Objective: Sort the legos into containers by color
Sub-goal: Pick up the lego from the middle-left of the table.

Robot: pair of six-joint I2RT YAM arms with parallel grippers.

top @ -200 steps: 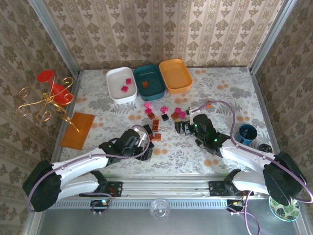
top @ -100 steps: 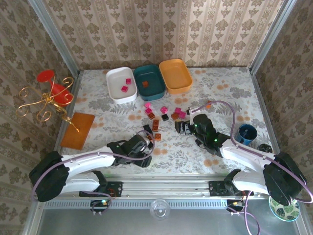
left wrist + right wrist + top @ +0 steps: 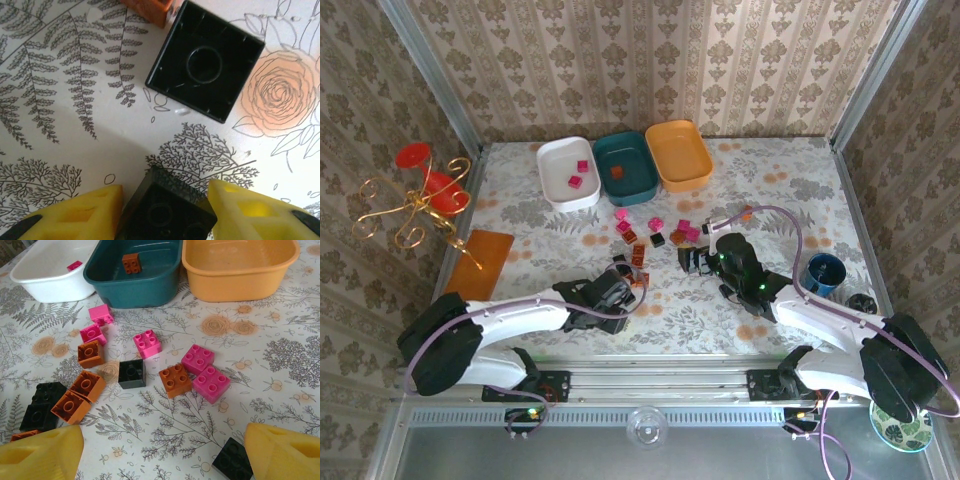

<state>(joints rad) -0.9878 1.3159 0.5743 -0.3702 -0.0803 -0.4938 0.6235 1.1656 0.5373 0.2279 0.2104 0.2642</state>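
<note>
My left gripper [image 3: 164, 212] is closing on a black lego [image 3: 165, 197] that rests on the tablecloth; its yellow fingers [image 3: 80, 215] stand on both sides. Another black lego [image 3: 205, 60] lies upside down just ahead, and an orange one [image 3: 150, 7] beyond it. My right gripper [image 3: 162, 455] stands open above the cloth, a black lego [image 3: 231, 460] by its right finger. Several pink, orange and black legos [image 3: 175, 380] lie scattered ahead. The white tray [image 3: 552, 165] holds two pink legos, the teal tray [image 3: 638, 170] one orange lego [image 3: 131, 262], and the orange tray [image 3: 678, 154] holds nothing.
A blue cup [image 3: 822, 272] stands at the right, close to my right arm. An orange-brown mat [image 3: 480, 265] lies at the left edge, with a gold wire stand and red holder [image 3: 420, 190] behind it. Metal rails border the table.
My left arm has swung right and forward toward the scattered legos, and its jaws are closing on the black lego. The right arm has not moved.
</note>
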